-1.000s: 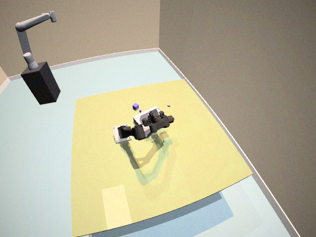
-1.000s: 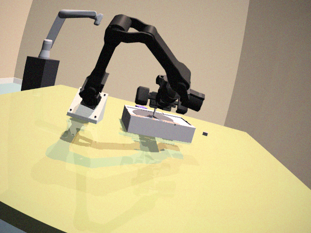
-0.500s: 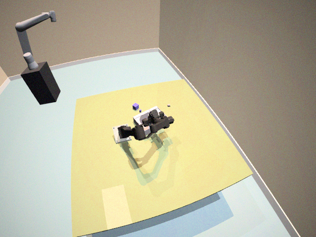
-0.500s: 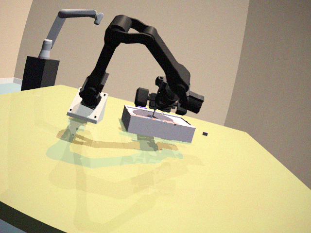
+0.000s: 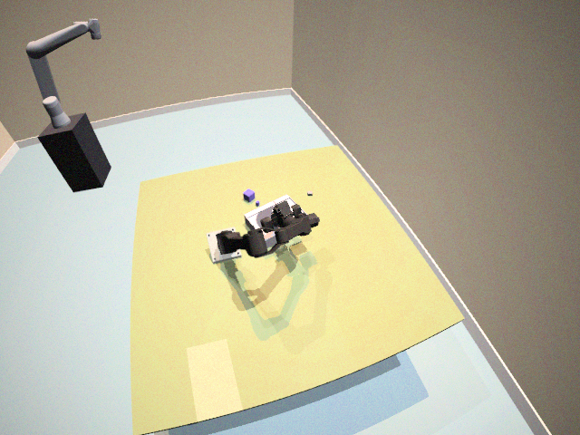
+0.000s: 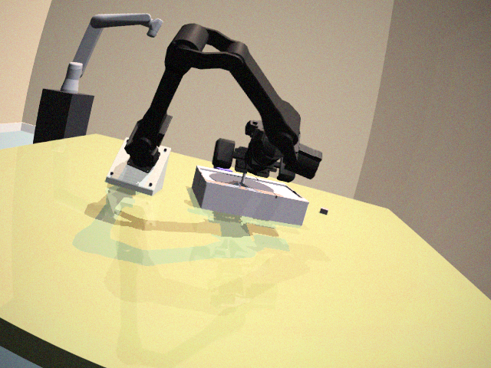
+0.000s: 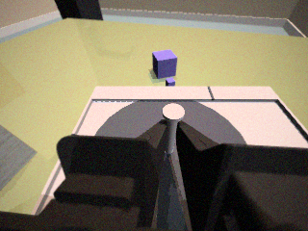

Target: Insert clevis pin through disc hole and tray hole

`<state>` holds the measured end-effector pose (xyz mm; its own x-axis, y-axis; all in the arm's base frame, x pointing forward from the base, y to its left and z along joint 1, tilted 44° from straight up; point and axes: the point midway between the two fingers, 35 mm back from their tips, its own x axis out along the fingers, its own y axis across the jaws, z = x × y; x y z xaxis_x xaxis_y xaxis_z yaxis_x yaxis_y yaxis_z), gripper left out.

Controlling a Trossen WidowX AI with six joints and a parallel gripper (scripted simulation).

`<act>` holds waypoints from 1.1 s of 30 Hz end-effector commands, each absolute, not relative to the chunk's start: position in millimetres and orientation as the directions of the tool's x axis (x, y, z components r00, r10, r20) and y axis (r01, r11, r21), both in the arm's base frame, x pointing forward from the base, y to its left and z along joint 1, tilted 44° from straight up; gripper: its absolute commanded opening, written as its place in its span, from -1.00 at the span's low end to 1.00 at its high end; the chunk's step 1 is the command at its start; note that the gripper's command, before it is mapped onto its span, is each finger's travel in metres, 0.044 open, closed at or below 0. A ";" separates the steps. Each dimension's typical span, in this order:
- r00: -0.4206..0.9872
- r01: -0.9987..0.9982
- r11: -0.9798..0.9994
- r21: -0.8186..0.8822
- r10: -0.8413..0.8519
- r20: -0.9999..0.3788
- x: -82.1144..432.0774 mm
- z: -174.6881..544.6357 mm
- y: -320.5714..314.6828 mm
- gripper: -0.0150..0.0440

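- Your gripper (image 5: 280, 213) (image 6: 245, 170) (image 7: 171, 124) is closed on the steel pin (image 6: 243, 178) (image 7: 170, 137), its fingers nipping the shank over the tray.
- You have the pin roughly upright, head up; in the wrist view its round head shows clear above the fingertips.
- The shank runs down to the middle of the disc (image 6: 222, 178) (image 7: 130, 120); you cannot tell from here whether its tip is in the hole.
- The disc lies inside the rimmed tray (image 5: 266, 206) (image 6: 245, 202) (image 7: 144, 92), partly hidden from you by the fingers.
- The tray sits on the yellow table (image 5: 187, 281) (image 6: 357, 277) (image 7: 48, 63), to the right of your arm's white base plate (image 5: 213, 255) (image 6: 148, 190).
- Beyond the tray's far side you have a purple cube (image 5: 248, 195) (image 7: 165, 64), with a smaller purple block (image 5: 256, 203) (image 7: 170, 82) between it and the tray.
- Right of the tray, apart from it, you can see a tiny dark block (image 5: 309, 193) (image 6: 324, 211).
- Far left, a grey arm (image 5: 61, 37) (image 6: 119, 19) stands on a black pedestal (image 5: 74, 154) (image 6: 59, 114).
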<state>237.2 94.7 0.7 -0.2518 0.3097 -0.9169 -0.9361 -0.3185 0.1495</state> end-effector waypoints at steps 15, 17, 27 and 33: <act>-0.257 -0.934 -0.321 0.155 0.305 -0.917 235.9 -0.3 94.7 -0.49; -0.257 -0.934 -0.321 0.155 0.305 -0.917 235.7 -0.4 94.7 -0.49; -0.257 -0.934 -0.321 0.155 0.305 -0.917 235.6 -0.4 94.7 -0.49; -0.265 -0.934 -0.321 0.155 0.335 -0.904 236.2 -0.8 92.3 -0.49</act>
<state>236.1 94.2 0.2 -0.2574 0.3184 -0.9124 -0.9352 -0.3198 0.1522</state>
